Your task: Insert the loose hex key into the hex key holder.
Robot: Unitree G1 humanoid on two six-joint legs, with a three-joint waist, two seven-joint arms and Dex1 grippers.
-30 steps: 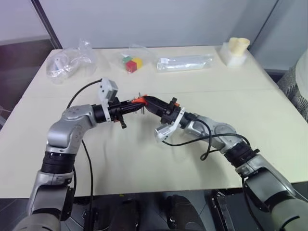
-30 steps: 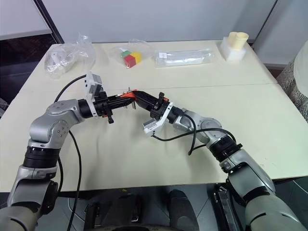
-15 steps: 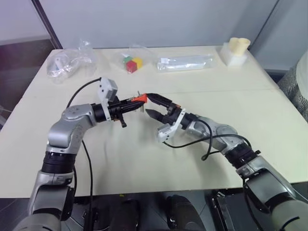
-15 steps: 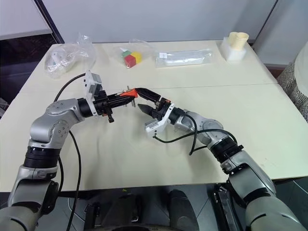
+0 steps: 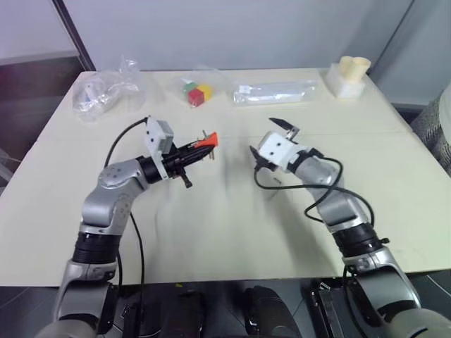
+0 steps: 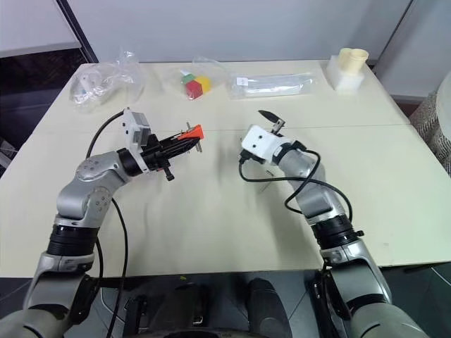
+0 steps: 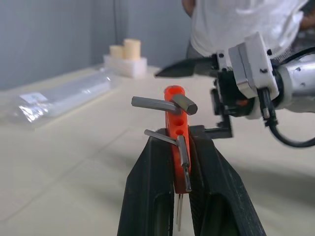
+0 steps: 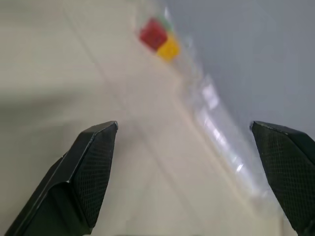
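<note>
On the far left of the table (image 5: 211, 232) sits a crumpled clear plastic bag (image 5: 102, 91) with something white inside. Right of it, still along the far edge, a clear bag holds coloured cubes (image 5: 195, 94), red, green and yellow. Nearer and left of centre, the left gripper (image 5: 199, 148) hangs above the tabletop, fingers pressed together on the hex key holder (image 5: 206, 142), pinching the red-orange block by its lower part. In the left wrist view the holder (image 7: 175, 129) stands upright between the two black fingers (image 7: 150, 196), its top sticking out past the fingertips. One thick grey key lies crosswise through the top of the block, and a thinner L-shaped one (image 7: 179, 155) sits lower down, its long leg running down along the block between the fingers. Cannot tell which of these is the loose hex key, or whether it is fully seated. Right of centre, the right gripper (image 6: 259, 134) is held above the table, apart from the holder, fingers spread wide with nothing between them; the right wrist view shows both black fingertips (image 8: 93, 162) far apart over bare tabletop. Far side, right of the cubes, lies a long clear plastic packet (image 5: 273, 91). At the far right corner sits a white block with pale yellow cylinders (image 5: 347, 74) on it. A person in a white shirt (image 7: 236, 19) shows beyond the table in the left wrist view.
</note>
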